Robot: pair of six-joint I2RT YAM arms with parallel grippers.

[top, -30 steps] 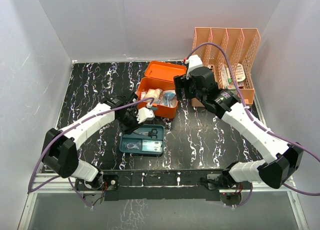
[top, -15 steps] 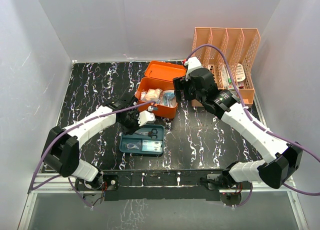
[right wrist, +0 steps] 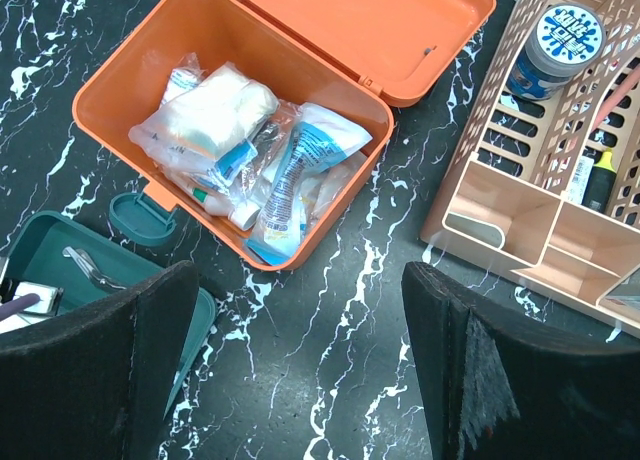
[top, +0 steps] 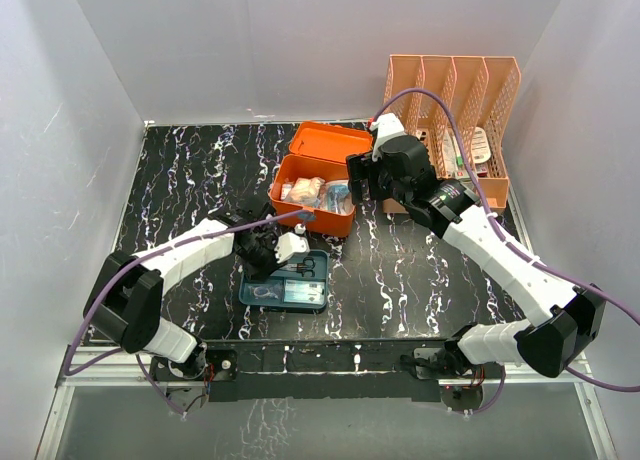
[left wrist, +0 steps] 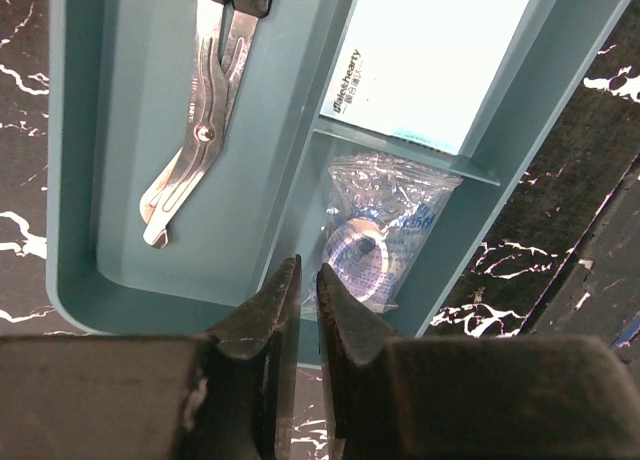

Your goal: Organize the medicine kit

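Left gripper (left wrist: 305,278) pinched on the teal tray (left wrist: 120,130), medicine kit (top: 330,142) just upper right of it, beneath spread right gripper (right wrist: 300,370)

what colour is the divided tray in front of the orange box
Teal. The tray shows best in the left wrist view.

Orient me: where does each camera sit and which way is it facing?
Top external: above, behind the bases, looking down on the black marbled table; left arm, right arm show.
Left wrist: looks down into the teal divided plastic tray with metal scissors; left gripper, nearly closed, at bottom.
Right wrist: looks down on the open orange plastic medicine kit; wide-open right gripper at bottom.
Shared: all three show the tray.
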